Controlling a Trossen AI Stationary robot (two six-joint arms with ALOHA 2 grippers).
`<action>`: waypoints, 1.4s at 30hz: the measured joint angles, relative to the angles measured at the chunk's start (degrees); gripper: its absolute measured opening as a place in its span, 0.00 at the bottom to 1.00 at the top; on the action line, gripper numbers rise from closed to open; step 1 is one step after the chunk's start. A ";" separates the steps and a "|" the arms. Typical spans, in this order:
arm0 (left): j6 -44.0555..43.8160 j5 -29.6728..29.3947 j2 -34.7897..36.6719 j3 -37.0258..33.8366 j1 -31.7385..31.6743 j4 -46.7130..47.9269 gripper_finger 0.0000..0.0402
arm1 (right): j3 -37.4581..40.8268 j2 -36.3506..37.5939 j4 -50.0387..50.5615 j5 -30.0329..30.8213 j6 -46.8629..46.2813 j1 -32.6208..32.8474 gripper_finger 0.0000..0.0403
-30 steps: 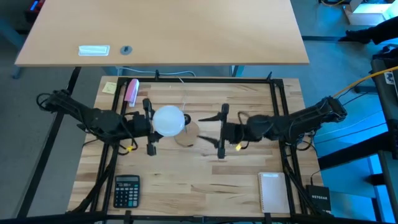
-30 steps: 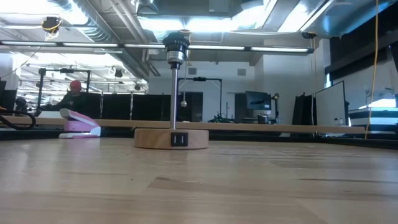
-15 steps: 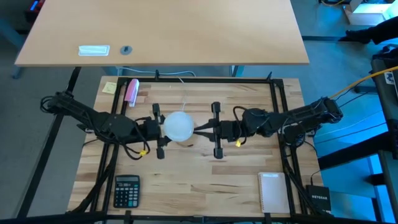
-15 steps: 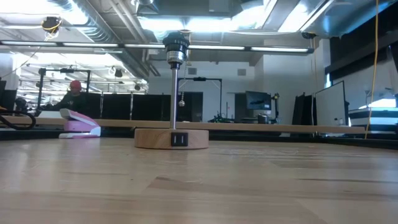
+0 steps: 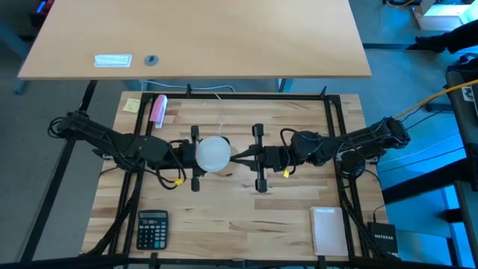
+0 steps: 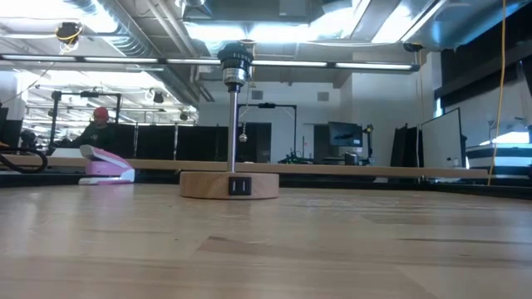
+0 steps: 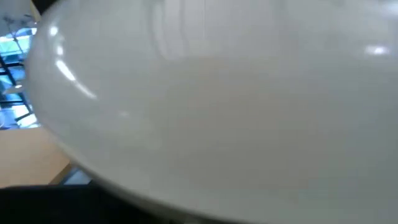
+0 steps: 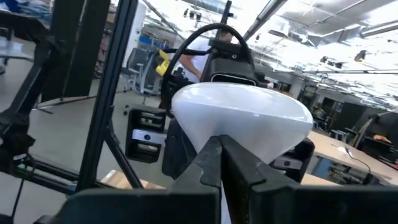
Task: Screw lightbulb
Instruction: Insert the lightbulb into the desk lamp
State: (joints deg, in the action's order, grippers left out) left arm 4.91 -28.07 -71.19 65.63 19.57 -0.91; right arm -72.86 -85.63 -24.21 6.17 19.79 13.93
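Bench centre: my left gripper (image 5: 196,155) clamped on lightbulb (image 5: 213,152); right gripper (image 5: 240,156) pinched together at its neck. Next I seat base in socket (image 6: 234,64).

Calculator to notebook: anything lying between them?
Nothing. In the high view the table is bare wood between the calculator and the notebook.

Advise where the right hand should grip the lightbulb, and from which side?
Grip the narrow screw-base end, coming from the right. The left hand holds the lightbulb by its round globe, so the taper faces the right hand, whose closed fingers already sit at that end in the right wrist view.
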 joint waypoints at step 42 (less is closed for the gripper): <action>3.48 -6.64 17.63 -19.12 -6.19 -9.88 0.35 | 26.22 -12.48 -13.28 -12.66 -24.52 -15.89 0.59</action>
State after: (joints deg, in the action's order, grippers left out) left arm 8.38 -34.71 -53.56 46.50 13.39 -10.80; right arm -46.64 -98.11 -37.50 -6.49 -4.73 -1.96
